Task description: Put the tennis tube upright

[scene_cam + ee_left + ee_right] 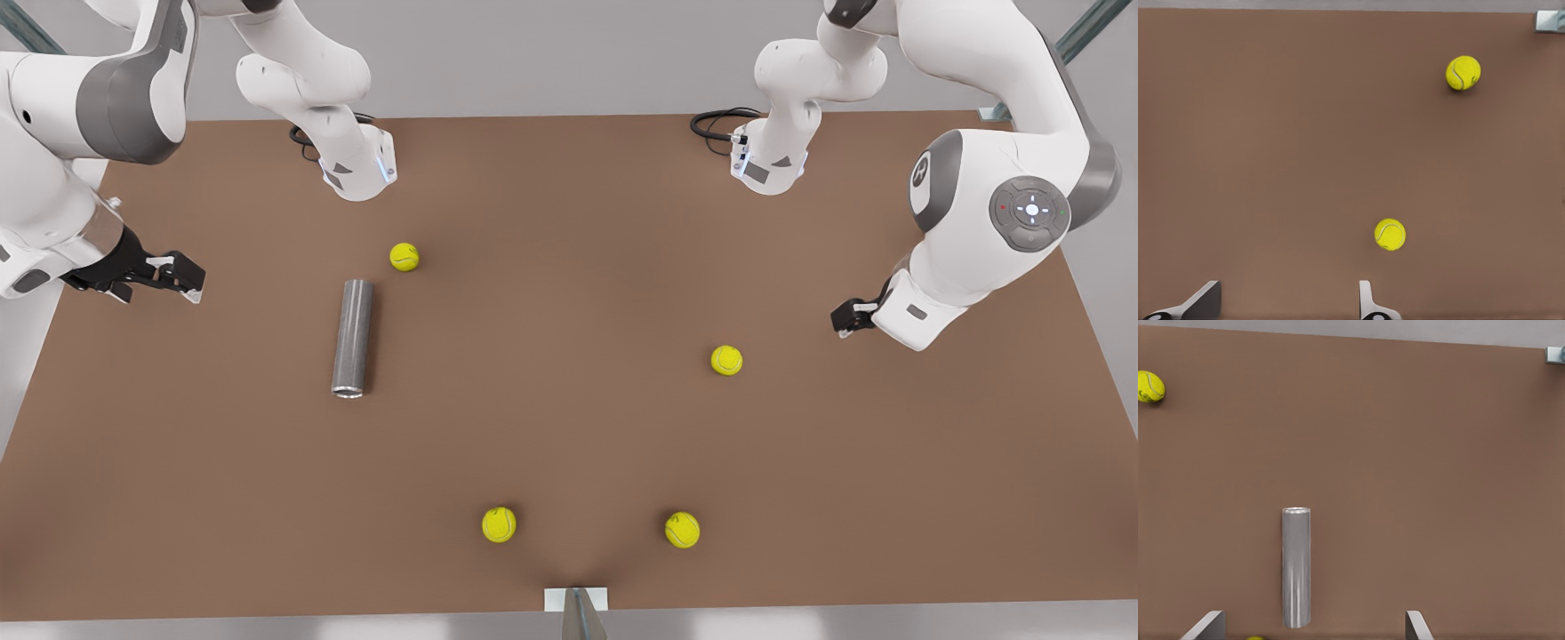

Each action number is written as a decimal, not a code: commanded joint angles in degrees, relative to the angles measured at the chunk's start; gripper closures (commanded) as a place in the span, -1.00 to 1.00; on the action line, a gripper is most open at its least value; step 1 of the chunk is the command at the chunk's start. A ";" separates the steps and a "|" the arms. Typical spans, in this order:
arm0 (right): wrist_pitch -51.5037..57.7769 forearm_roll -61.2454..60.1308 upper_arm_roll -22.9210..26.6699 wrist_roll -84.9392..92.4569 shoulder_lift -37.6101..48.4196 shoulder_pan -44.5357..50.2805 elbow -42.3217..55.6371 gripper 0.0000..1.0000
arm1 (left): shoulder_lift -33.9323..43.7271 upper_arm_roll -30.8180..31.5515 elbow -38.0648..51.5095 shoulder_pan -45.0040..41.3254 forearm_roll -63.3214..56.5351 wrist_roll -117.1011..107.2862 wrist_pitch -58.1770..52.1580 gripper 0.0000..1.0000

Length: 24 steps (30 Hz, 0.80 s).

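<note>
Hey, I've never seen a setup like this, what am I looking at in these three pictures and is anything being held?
Two white robot arms stand at a brown table; it is a simulator's render. The front view looks down on the scene. The other two pictures come from cameras on the wrists. The right hand, at the front view's left, is open near the tennis tube, a grey cylinder lying on its side. The left hand, at the front view's right, is also open, near a tennis ball. Three more tennis balls lie scattered. Nothing is held; the tube is not yet upright.
</note>
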<state>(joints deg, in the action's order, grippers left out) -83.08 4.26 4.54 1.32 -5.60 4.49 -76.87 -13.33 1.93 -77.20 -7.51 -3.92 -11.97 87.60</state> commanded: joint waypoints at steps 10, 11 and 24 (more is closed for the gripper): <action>-17.99 -2.77 -4.71 -21.00 -1.17 2.37 -23.41 -1.00 | 0.23 0.01 -0.06 -0.05 -0.04 3.71 -0.32 -1.00; -23.79 -2.77 -6.12 -23.29 -0.03 2.28 -28.42 -1.00 | 0.15 0.01 -0.06 -0.05 -0.04 3.71 -0.32 -1.00; -66.25 -2.77 -6.03 -23.64 1.55 2.37 -60.94 -1.00 | -0.29 0.01 -0.23 -0.05 -0.04 3.36 -0.85 -1.00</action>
<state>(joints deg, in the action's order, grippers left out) -135.96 1.59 -1.51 -13.39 -3.85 6.13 -137.03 -13.67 1.93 -77.41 -7.56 -3.92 -9.30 86.87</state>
